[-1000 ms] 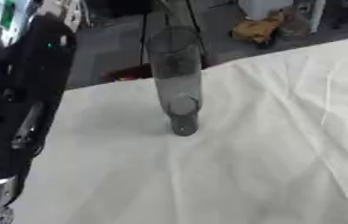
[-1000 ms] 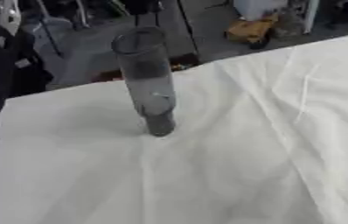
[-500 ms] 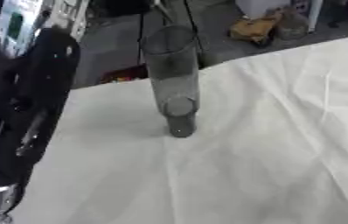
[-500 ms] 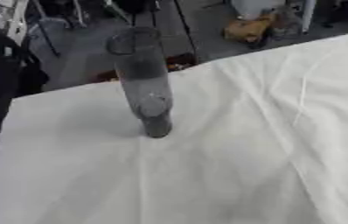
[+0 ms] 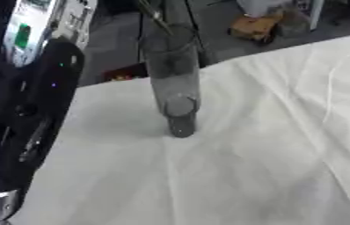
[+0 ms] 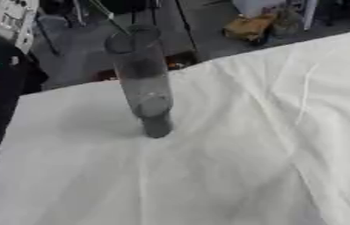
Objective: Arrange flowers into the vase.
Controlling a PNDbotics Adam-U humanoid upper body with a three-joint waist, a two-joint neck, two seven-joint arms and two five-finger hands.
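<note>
A tall clear glass vase (image 5: 172, 83) stands upright on the white tablecloth (image 5: 255, 167), a little left of the middle. A thin dark stem-like line (image 5: 153, 15) slants from the top edge down to the vase's rim; I cannot tell whether it is a flower stem or something behind the vase. No flower head shows. My left arm (image 5: 24, 118), black with a white panel and green light near its top, fills the left side beside the vase without touching it. Its hand is out of the picture. My right arm does not show.
The table's far edge runs diagonally behind the vase. Beyond it is a grey floor with dark stand legs, a yellow object (image 5: 251, 26) and a white container (image 6: 259, 6). Cloth stretches to the right and front of the vase.
My left arm has shifted along the left edge, and its white panel with the green light still shows at the top. The vase has stayed where it was.
</note>
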